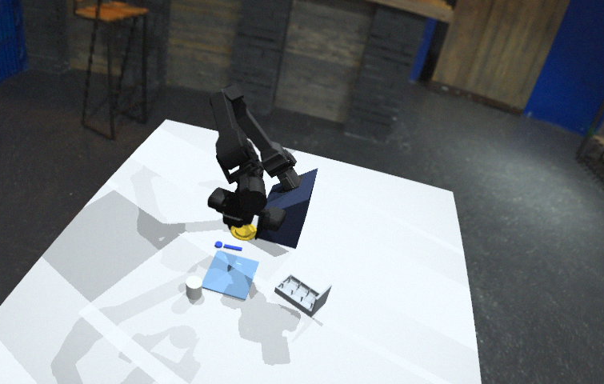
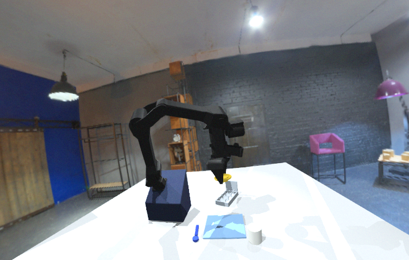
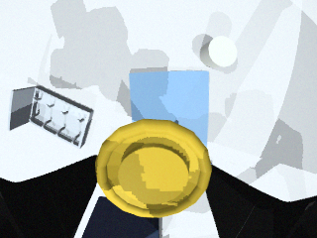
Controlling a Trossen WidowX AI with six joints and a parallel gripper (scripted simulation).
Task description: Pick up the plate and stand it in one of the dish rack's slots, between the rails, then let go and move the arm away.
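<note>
My gripper (image 1: 243, 227) (image 2: 220, 177) (image 3: 154, 167) is shut on the yellow plate (image 1: 244, 232) (image 2: 226, 176) (image 3: 155, 171) and holds it flat, high above the table. The plate fills the middle of the wrist view, face toward the camera. The grey dish rack (image 1: 302, 293) (image 2: 227, 195) (image 3: 55, 117) stands on the white table (image 1: 390, 266) (image 2: 297, 206), to the front right of the gripper in the top view, and at the left in the wrist view. Its slots hold nothing.
A light blue mat (image 1: 231, 274) (image 2: 225, 226) (image 3: 173, 102) lies below the gripper. A white cylinder cup (image 1: 194, 287) (image 2: 254, 235) (image 3: 222, 51) stands beside it. A blue spoon (image 1: 229, 246) (image 2: 195, 233) lies near the mat. The arm's dark blue base box (image 1: 290, 209) (image 2: 168, 196) stands behind.
</note>
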